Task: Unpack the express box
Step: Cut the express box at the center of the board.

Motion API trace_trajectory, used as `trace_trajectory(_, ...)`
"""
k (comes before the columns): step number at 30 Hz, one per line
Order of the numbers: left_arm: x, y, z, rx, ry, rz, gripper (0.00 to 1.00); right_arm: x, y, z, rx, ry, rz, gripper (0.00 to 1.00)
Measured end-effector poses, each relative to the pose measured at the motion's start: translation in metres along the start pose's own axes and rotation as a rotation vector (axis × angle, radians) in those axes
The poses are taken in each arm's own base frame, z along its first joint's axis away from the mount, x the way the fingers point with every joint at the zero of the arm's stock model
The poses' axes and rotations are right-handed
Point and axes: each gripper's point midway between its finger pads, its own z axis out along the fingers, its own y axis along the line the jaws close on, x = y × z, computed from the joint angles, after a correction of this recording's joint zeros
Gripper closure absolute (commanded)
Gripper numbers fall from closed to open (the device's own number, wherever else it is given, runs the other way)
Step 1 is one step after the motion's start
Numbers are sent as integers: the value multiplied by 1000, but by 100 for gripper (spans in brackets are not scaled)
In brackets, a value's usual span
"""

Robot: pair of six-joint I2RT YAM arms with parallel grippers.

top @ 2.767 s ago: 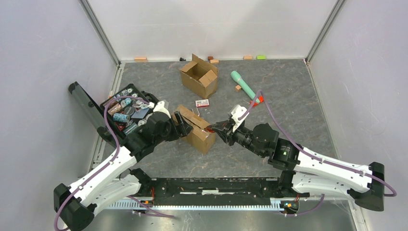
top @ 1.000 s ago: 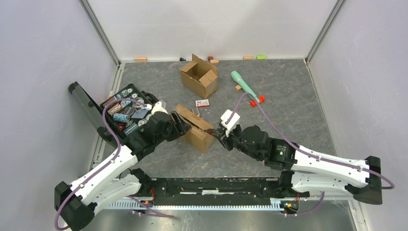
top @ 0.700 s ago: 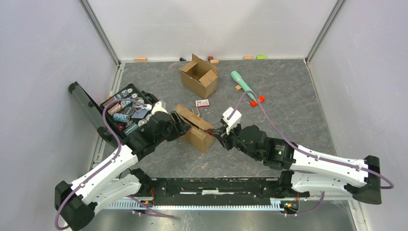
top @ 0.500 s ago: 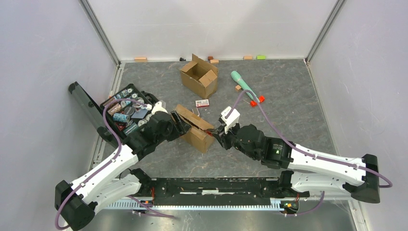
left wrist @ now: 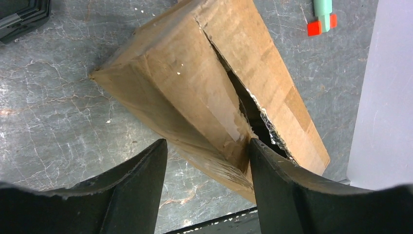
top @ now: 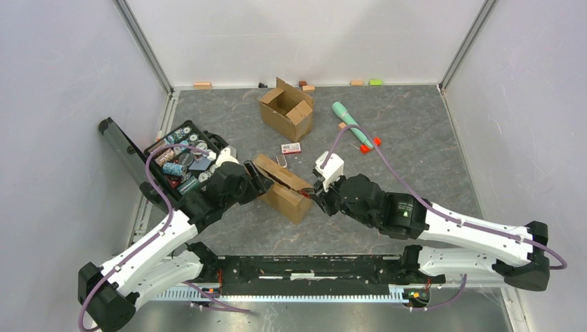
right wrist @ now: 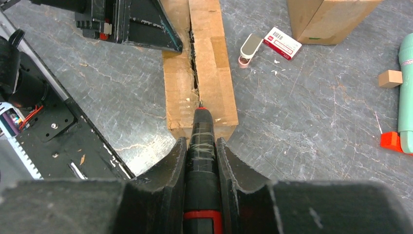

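The express box [top: 282, 187] is a long brown carton lying on the grey floor, its top seam split open along its length [left wrist: 195, 83] [right wrist: 202, 58]. My left gripper [top: 262, 178] is open at the box's left end; its jaws straddle the box's lower edge [left wrist: 204, 146], and the right finger [left wrist: 272, 185] touches the flap. My right gripper [top: 320, 197] is shut on a black cutter with a red band [right wrist: 201, 151]. The cutter's tip rests at the seam on the box's right end.
An open brown carton [top: 287, 109] stands at the back. A black case of small items [top: 181, 162] lies left. A green cylinder [top: 349, 119] with red pieces, a small red-and-white packet [top: 291, 147] and a pale clip [right wrist: 248, 48] lie behind the box.
My right gripper has dipped slightly with the cutter, keeping its tip at the box's right end. The left arm and the box have barely shifted.
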Motion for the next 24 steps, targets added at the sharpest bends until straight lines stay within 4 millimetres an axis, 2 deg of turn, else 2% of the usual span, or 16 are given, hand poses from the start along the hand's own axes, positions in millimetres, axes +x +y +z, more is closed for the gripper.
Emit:
trace_trajectory(16,5,0,3,15,18,-5,32,6,-1,-26,-56,25,3,100)
trace_trajectory(24,5,1,7,10,15,-18,33,15,4,-22,-70,38,46,100)
